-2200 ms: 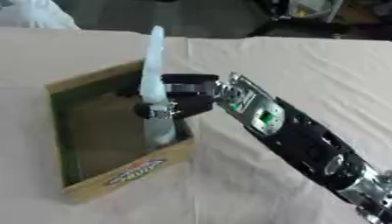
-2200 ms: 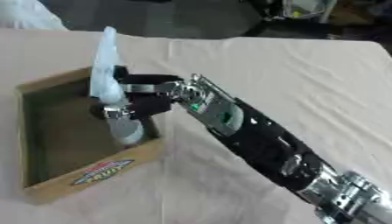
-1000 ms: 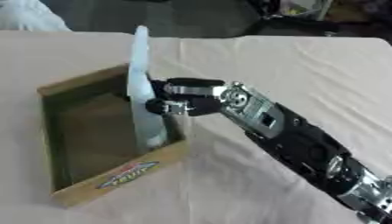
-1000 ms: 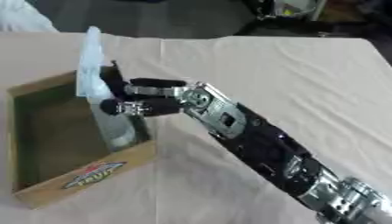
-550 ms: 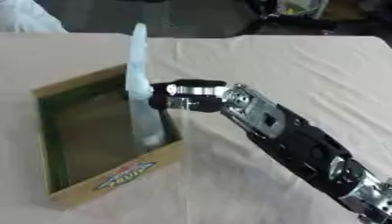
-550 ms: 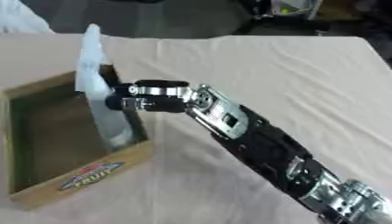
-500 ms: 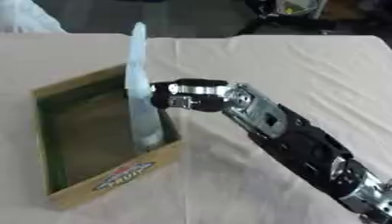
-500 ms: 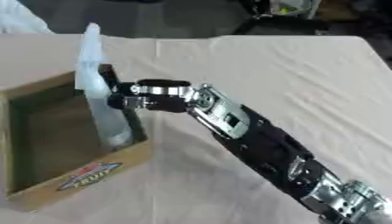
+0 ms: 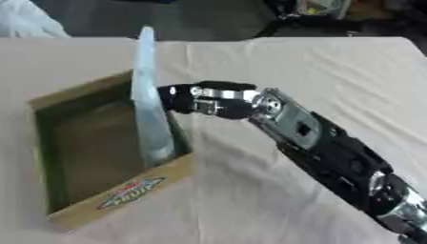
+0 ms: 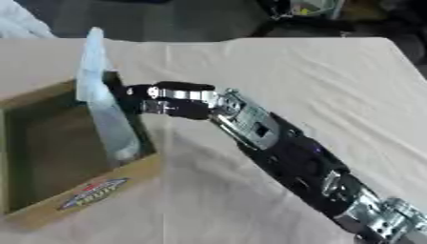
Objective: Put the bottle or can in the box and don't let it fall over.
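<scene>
A shallow cardboard box (image 9: 125,190) with dark inner walls and a printed label on its near side is seen on a wrinkled beige tablecloth (image 9: 317,71). A tall, pale, translucent plastic bottle (image 9: 150,109) is stood upright inside the box against its right wall. Just right of the bottle, the right hand (image 9: 185,99) is seen; its fingers are open. The box's left edge is cut off in the right eye view.
</scene>
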`<state>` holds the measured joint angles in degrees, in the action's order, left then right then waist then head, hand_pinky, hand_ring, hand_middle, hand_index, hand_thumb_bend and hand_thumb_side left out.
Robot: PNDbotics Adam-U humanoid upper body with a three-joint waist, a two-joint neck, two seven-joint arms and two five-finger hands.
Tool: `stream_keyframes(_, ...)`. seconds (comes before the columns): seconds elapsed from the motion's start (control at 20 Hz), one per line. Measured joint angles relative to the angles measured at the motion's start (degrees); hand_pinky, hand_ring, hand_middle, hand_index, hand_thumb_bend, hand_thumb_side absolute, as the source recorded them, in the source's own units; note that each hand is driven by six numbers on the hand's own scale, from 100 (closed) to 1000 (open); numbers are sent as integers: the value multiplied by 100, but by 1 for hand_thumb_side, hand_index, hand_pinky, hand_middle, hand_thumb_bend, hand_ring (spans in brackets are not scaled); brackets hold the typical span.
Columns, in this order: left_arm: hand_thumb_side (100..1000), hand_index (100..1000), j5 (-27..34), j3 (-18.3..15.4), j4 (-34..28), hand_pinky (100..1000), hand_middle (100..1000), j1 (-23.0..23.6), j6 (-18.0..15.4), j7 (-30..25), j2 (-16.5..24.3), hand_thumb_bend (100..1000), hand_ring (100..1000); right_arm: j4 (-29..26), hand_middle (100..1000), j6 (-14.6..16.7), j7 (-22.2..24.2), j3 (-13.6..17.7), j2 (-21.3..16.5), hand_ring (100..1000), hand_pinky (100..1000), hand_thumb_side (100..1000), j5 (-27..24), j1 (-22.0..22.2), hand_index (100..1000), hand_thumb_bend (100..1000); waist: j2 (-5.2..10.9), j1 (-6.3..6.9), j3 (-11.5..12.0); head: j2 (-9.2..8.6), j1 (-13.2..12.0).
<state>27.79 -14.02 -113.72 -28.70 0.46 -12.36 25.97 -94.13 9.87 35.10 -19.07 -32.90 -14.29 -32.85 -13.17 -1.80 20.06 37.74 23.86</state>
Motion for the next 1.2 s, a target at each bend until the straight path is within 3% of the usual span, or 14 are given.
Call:
stream_keyframes(0.3,344,626,-10,-3,0,1000,873,45,-20,21,26,388,972,-183,1000,-21,-49,48,-115,1000,1000,934,-47,79,1000,100,61,36,-109,1,-107)
stream_keyframes(0.9,347,625,-120,-78,0,1000,872,302,6,146,131,392,971,-681,1000,-33,-314,149,-430,1000,1000,943,-62,511,1000,100,243,54,-430,176,-936)
stream_keyframes(1.1,362,628,-233,-146,0,1000,874,405,70,248,143,383,973,-890,1000,-53,-484,220,-537,1000,1000,938,-55,782,1000,100,392,-24,-639,247,-1083)
stream_keyframes(1.2,371,629,-273,-172,0,1000,876,476,111,284,143,378,974,-1068,1000,-98,-599,276,-625,1000,1000,976,-54,941,1000,100,418,-44,-741,251,-1128)
